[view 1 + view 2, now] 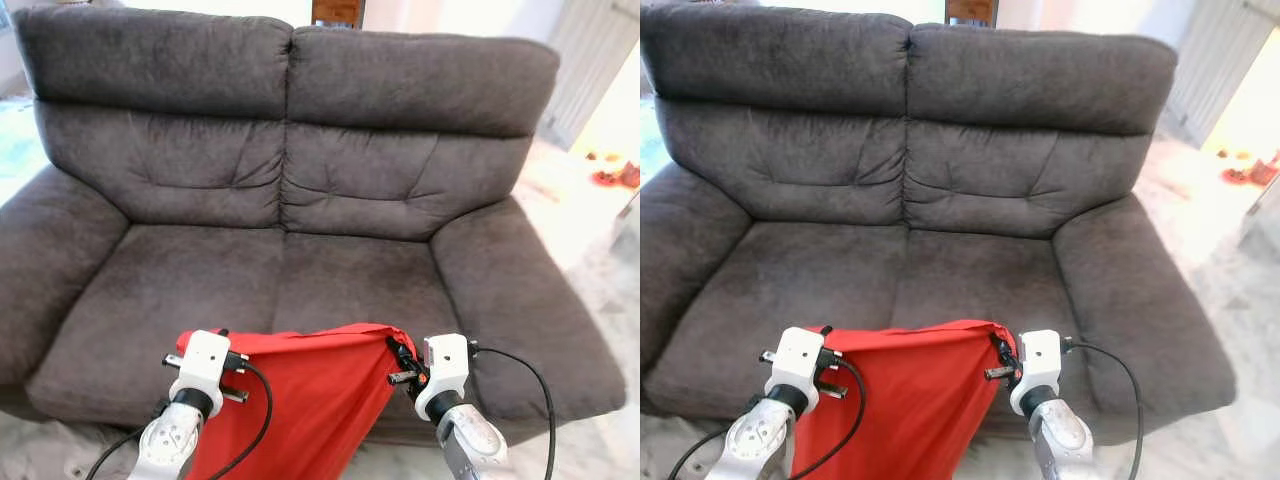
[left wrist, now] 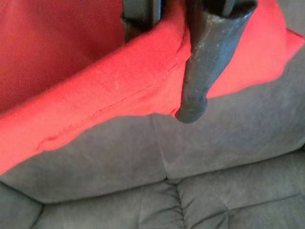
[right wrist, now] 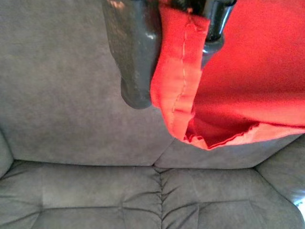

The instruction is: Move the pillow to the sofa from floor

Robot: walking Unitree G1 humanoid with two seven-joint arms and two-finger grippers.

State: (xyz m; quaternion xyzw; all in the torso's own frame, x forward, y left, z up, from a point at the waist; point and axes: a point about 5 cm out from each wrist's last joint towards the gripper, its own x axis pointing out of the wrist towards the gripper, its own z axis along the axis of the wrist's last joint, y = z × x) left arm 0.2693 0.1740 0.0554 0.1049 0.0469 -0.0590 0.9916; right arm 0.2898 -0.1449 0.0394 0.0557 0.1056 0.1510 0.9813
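- The red pillow (image 1: pixel 300 395) hung in front of the sofa (image 1: pixel 290 180), its upper edge higher than the sofa's front seat edge and its lower part drooping below that edge toward the floor.
- The left gripper (image 1: pixel 232 360) pinched one upper corner of the pillow; in the left wrist view its fingers (image 2: pixel 200 62) were pressed onto the seam with red cloth between them.
- The right gripper (image 1: pixel 398 352) pinched the other upper corner; in the right wrist view its fingers (image 3: pixel 136 57) clamped a narrow folded hem.
- Risk 1: both holds caught only thin edge cloth, so the hem could probably slip out of the fingers under the hanging weight, dropping that corner short of the sofa.
- Risk 2: the slack lower part hung below the sofa's seat edge; a forward move without enough lift would likely drag it against the sofa's front face and pull the cloth from one hold.
- Risk 3: an uneven release would likely leave the pillow half off the seat cushion (image 1: pixel 200 290), free to slide off the sofa.
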